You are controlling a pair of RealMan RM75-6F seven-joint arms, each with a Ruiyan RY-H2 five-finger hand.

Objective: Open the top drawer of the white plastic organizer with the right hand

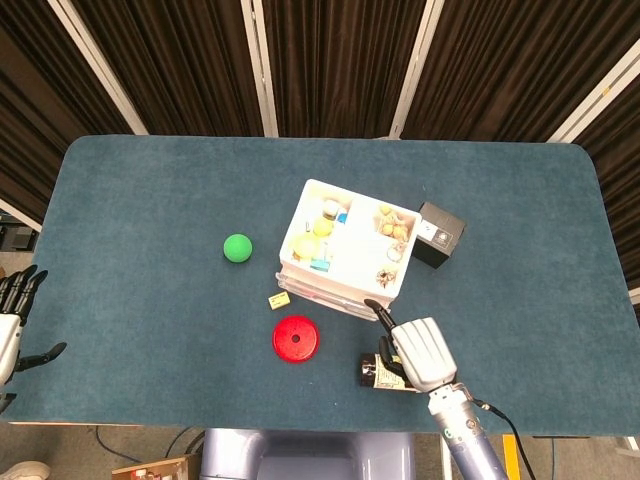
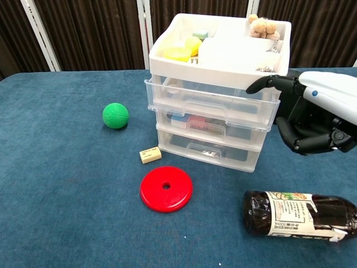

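The white plastic organizer [image 2: 217,139] stands mid-table, with an open tray of small items on top and three clear drawers beneath. Its top drawer [image 2: 209,102] sticks out a little past the two below. My right hand [image 2: 318,120] hovers just off the organizer's front right corner, fingers curled in on nothing and index finger pointing at the tray's edge without touching it. From the head view, the right hand [image 1: 420,352] is in front of the organizer [image 1: 345,250], above a bottle. My left hand [image 1: 10,325] shows at the far left table edge, fingers spread and holding nothing.
A dark bottle [image 2: 298,216] lies on its side below the right hand. A red disc [image 2: 166,188] and a small yellow block [image 2: 150,154] sit in front of the organizer, with a green ball [image 2: 115,115] to its left. A black box [image 1: 438,235] stands to its right.
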